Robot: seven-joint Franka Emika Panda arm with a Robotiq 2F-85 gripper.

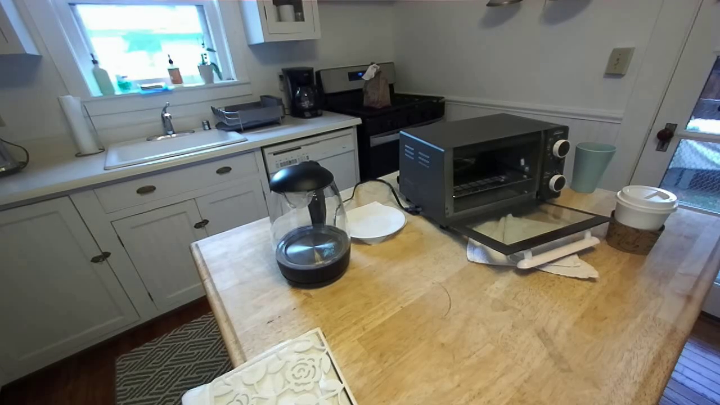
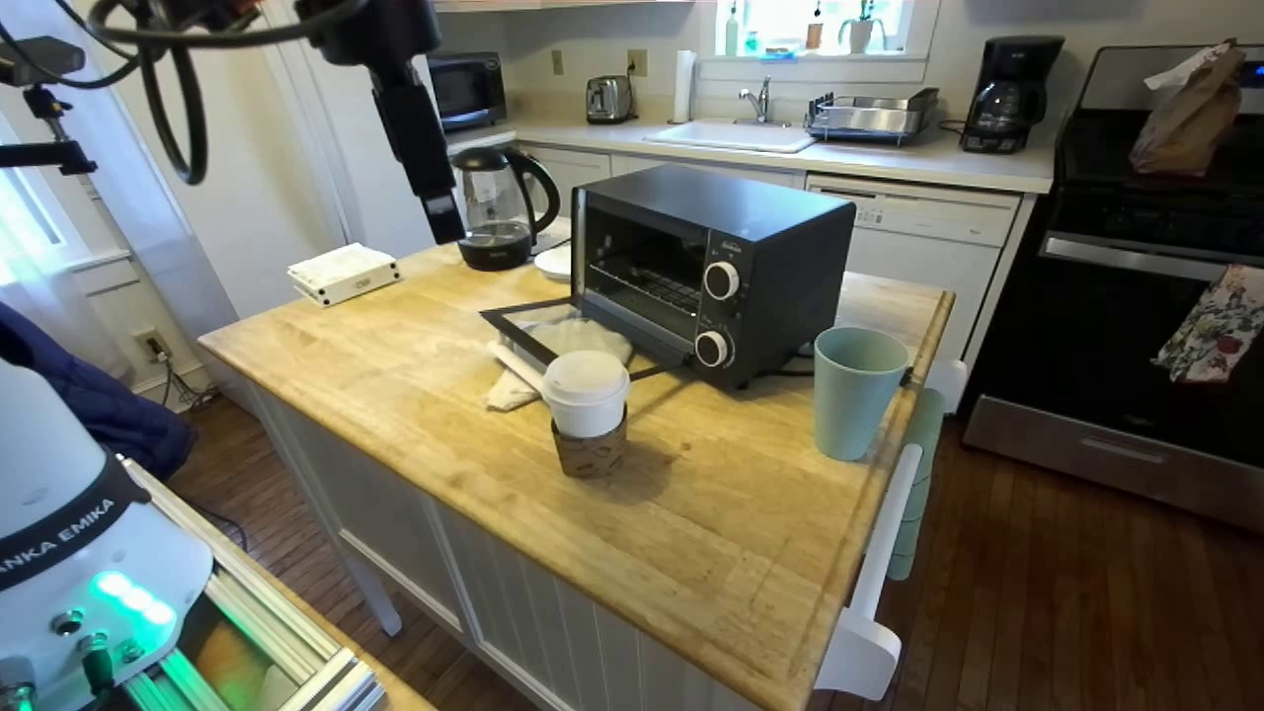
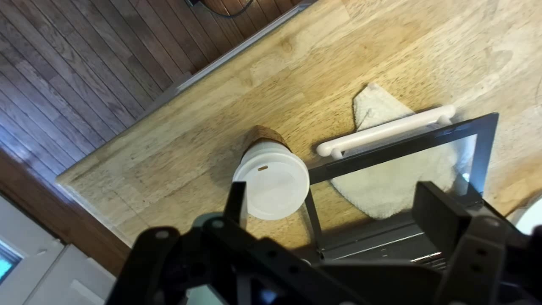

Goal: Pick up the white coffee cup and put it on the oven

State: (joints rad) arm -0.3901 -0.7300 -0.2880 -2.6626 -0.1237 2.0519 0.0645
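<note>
Our white coffee cup (image 2: pixel 585 403) stands upright on the worktop (image 2: pixel 711 533), its lid (image 3: pixel 277 184) uppermost and a brown sleeve (image 2: pixel 591 451) around its lower part, near the front corner of the lowered door (image 3: pixel 402 149) of the oven (image 2: pixel 726 314). What the coming move hangs on, as we judge it, is that the cup lies below the fingers (image 3: pixel 438 212) and off to one side of their midline: in the wrist view the lid shows within the gap, crowded toward the finger on that picture's left, whose tip overlaps the lid's edge, while the door and its pale handle (image 3: pixel 385 130) take up much of the rest. The cup's long axis is vertical, so we would want to shift sideways until the lid sits centrally, then come down along that axis; descending straight from here might land one finger on the lid. We find them spread wide apart, holding nothing; in an exterior view the fingers (image 2: pixel 442 209) hang in the air, well apart from the cup and touching nothing that we can make out, though their exact height over it we cannot tell. The gap looks generous enough for the cup's width, but we should mind the handle and the door's corner on the way down. The oven's flat top, our likely resting place for the cup, comes only after that grasp.
</note>
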